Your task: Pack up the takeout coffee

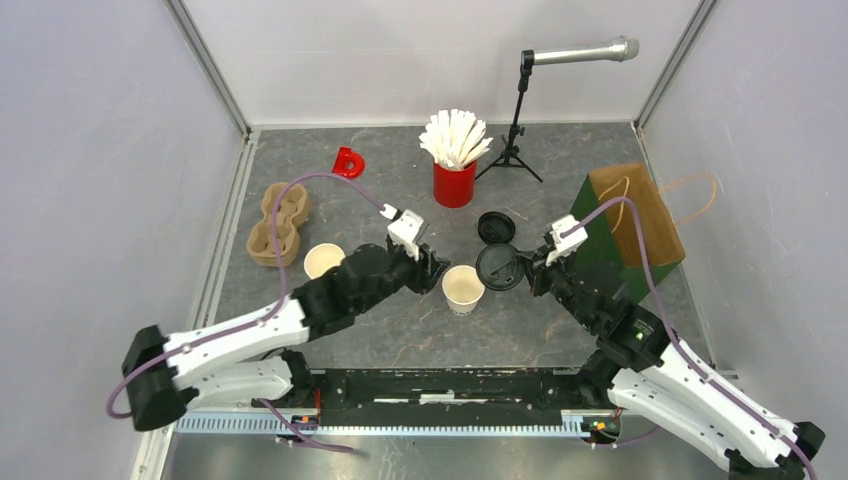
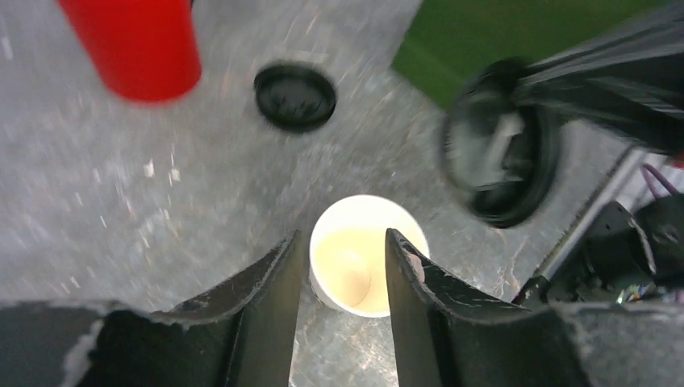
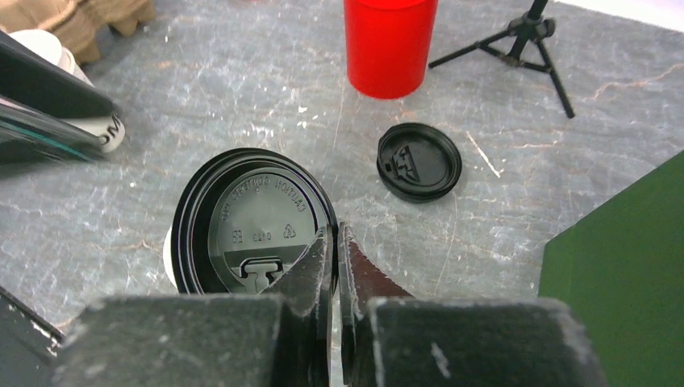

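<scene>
One white paper cup point(image 1: 463, 288) stands open in the middle of the table. My left gripper point(image 1: 437, 272) is open just left of it. In the left wrist view the cup point(image 2: 355, 262) sits just beyond my gripper point(image 2: 343, 235), partly behind the right finger point(image 2: 415, 294). My right gripper point(image 1: 527, 265) is shut on the rim of a black lid point(image 1: 499, 267), held tilted just right of the cup. The right wrist view shows this grip point(image 3: 337, 230) on the lid point(image 3: 254, 222). A second lid point(image 1: 496, 227) lies on the table. The second cup point(image 1: 323, 261) stands by the carrier.
A brown pulp carrier point(image 1: 278, 225) lies at the left. A red cup of white sticks point(image 1: 454, 183) stands behind the lids. A green and brown paper bag point(image 1: 630, 215) lies at the right, a small microphone stand point(image 1: 515, 140) at the back, and a small red object point(image 1: 348, 162) at the back left.
</scene>
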